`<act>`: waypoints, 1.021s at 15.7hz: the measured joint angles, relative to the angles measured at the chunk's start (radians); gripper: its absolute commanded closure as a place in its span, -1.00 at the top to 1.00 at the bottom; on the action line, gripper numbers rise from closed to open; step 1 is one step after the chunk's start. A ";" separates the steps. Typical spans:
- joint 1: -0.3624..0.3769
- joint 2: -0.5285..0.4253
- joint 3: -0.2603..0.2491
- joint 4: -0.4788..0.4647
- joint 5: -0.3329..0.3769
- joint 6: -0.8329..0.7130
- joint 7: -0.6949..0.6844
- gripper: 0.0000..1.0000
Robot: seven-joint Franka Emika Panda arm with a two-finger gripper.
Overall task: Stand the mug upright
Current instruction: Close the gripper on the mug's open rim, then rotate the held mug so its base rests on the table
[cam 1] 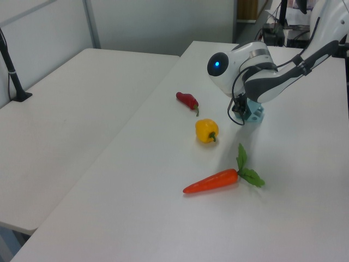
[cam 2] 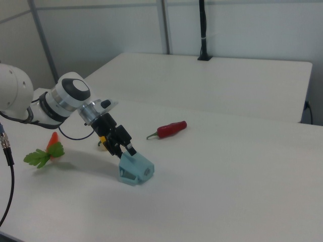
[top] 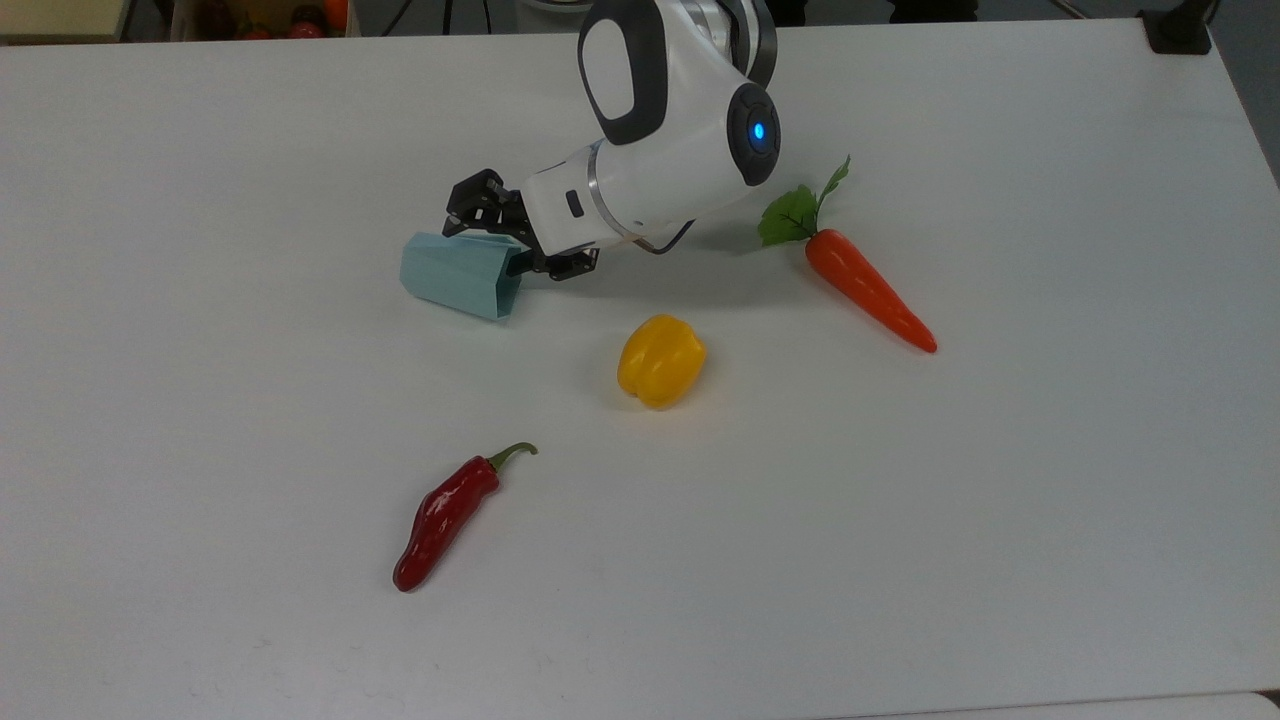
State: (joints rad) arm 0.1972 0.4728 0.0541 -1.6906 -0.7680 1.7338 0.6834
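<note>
The pale blue-green faceted mug (top: 458,275) lies on its side on the white table (top: 900,520), with its hexagonal rim toward the top view's right. My gripper (top: 512,240) is low and tilted at that rim end, open. One finger is behind the mug's far side and the other is at the mouth. In the right view the fingertips (cam 2: 128,148) are down on the upper edge of the mug (cam 2: 136,170). In the left view the arm hides most of the mug (cam 1: 254,113), and the gripper (cam 1: 240,112) is beside it.
A yellow pepper (top: 660,360) sits just right of and nearer than the mug in the top view. A carrot (top: 868,290) lies farther right and a red chili (top: 445,512) lies nearer the front. A second table (cam 1: 65,125) stands alongside.
</note>
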 measured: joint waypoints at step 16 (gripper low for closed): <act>-0.025 0.019 -0.011 0.017 -0.057 -0.065 -0.013 -0.83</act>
State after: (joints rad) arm 0.1719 0.4913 0.0429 -1.6741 -0.8250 1.6687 0.6705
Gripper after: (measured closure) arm 0.850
